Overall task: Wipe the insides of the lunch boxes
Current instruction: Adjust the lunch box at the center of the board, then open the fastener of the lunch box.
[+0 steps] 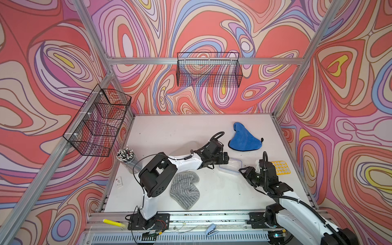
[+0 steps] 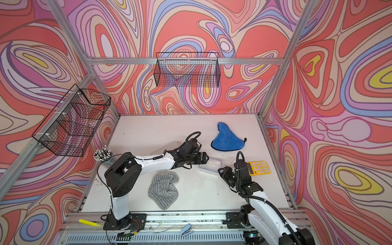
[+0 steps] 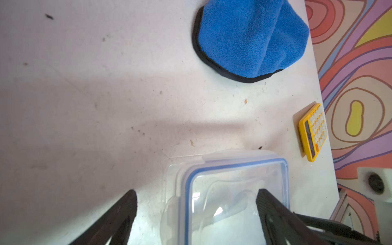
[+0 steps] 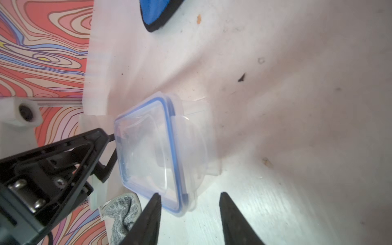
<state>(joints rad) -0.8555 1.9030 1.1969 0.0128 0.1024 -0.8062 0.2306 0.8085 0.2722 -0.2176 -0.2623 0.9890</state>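
Well, left gripper [image 3: 196, 192] wide, right gripper [image 4: 189, 194] half-spread, both empty; my lopsided pinch could skid the clear blue-rimmed plastic lunch box [image 4: 148, 148].

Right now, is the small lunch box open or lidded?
Lidded: the blue-rimmed lid sits over the small lunch box in both wrist views. Whether its clips are latched, I cannot tell.

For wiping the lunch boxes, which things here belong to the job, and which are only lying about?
For the job: small lunch box, under its blue-rimmed lid; blue cloth and grey cloth, likely the wipers.

Lying about: yellow calculator; cup of pens; yellow marker; stapler.
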